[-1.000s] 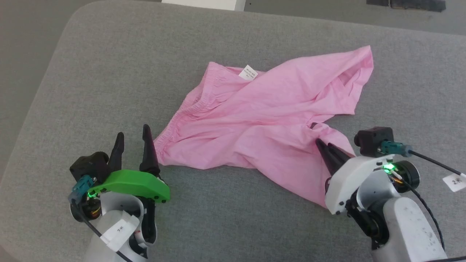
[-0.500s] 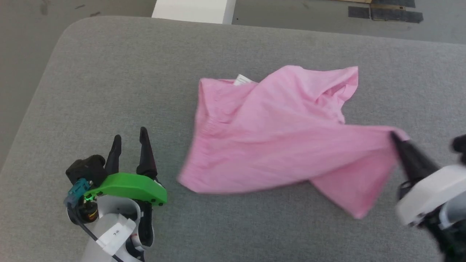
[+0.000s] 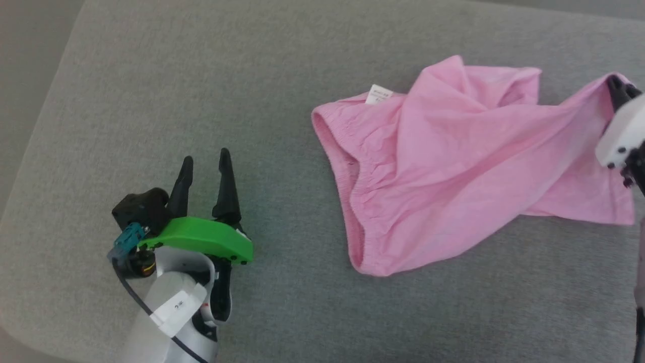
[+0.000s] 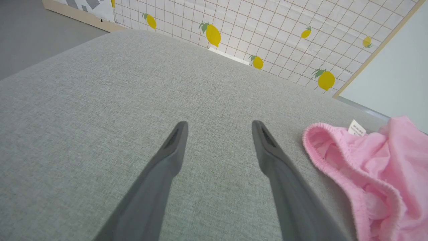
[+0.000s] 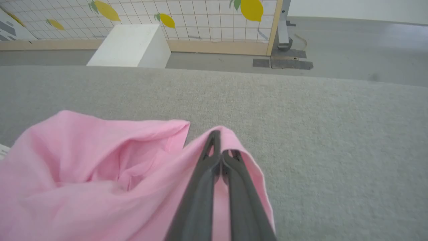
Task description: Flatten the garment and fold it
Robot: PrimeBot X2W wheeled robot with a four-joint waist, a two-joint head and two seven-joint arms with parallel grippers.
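Note:
The garment [image 3: 453, 171], light pink wrinkly shorts with a gathered waistband and a small white label [image 3: 380, 94], lies on the grey cushioned surface [image 3: 201, 75], stretched toward the right. My right gripper [image 3: 616, 86] at the right edge is shut on a leg hem of the garment [image 5: 110, 174], lifting it; in the right wrist view my right gripper [image 5: 219, 154] has its fingers pressed together over pink cloth. My left gripper [image 3: 204, 164] stands open at the lower left, apart from the waistband. In the left wrist view my left gripper [image 4: 219, 125] is bare, the garment's waistband [image 4: 337, 160] to its right.
The grey surface's rounded left edge [image 3: 35, 141] borders the floor. Beyond the far edge stand a white box [image 5: 130, 45] and a tiled panel with lemon prints [image 4: 267, 30]. Bare grey cloth [image 3: 176, 91] lies left of the garment and in front of it.
My right gripper has pulled the garment's leg up and to the right, dragging the whole garment rightward and stretching it. The head view has also shifted. My left gripper stays open.

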